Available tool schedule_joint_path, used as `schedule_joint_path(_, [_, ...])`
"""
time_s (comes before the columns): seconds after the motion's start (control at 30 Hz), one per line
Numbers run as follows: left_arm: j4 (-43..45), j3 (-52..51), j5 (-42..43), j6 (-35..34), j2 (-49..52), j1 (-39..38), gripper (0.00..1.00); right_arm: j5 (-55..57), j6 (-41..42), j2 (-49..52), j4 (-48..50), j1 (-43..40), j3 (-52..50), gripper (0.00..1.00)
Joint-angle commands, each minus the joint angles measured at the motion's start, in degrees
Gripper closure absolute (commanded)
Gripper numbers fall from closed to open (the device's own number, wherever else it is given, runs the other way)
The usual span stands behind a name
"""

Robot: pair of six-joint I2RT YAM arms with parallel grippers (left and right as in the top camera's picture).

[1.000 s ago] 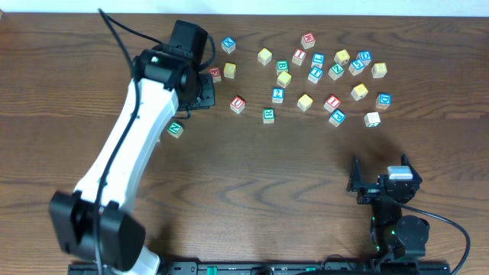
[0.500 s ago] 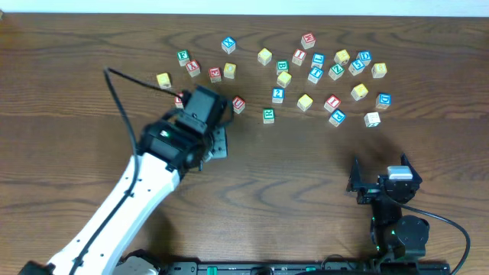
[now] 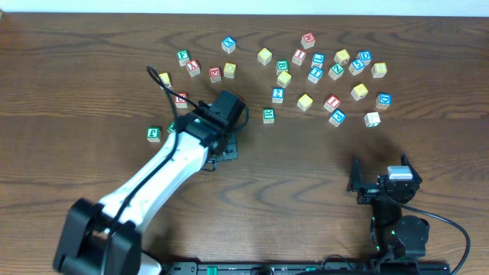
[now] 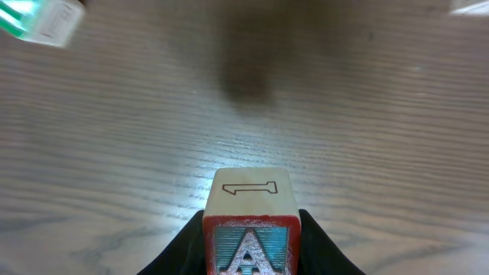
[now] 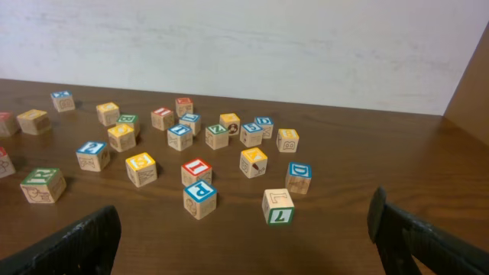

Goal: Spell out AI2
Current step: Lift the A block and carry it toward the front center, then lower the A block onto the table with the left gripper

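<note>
Table [image 3: 306, 176] is bare across the front middle, with loose cubes [image 3: 359, 92] strewn along the far side. Left arm [image 3: 153, 183] reaches in to centre-left. The left gripper [image 4: 250, 248] pinches the A cube [image 4: 248, 200] from both sides, red A facing the wrist camera, over bare wood in front of the pile; can't tell if it touches the tabletop. The right gripper [image 5: 243, 241] sits at the front right, fingers spread wide, nothing between them. The I cube [image 5: 196, 172], red-topped, sits in the right cluster, ahead of the right gripper and much nearer it than the left one. The likely 2 cube [image 3: 277, 94], blue-topped with a glyph too small to be sure of, lies beyond and to the right of the left gripper. These are cubes, so no long axis. Judgement: A goes down first, with room kept on its right for I, then 2.
</note>
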Motion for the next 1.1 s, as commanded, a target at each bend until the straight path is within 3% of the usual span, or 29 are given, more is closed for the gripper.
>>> schedule_joint_path(0.0, [1.55, -0.42, 1.46, -1.36, 3.17, -0.22, 0.83, -0.35, 0.5, -0.35, -0.26, -0.76, -0.07, 0.01])
schedule_joint_path(1.07, [5.51, -0.42, 2.4, 0.13, 9.31, -3.93, 0.83, -0.35, 0.5, -0.35, -0.26, -0.76, -0.07, 0.01])
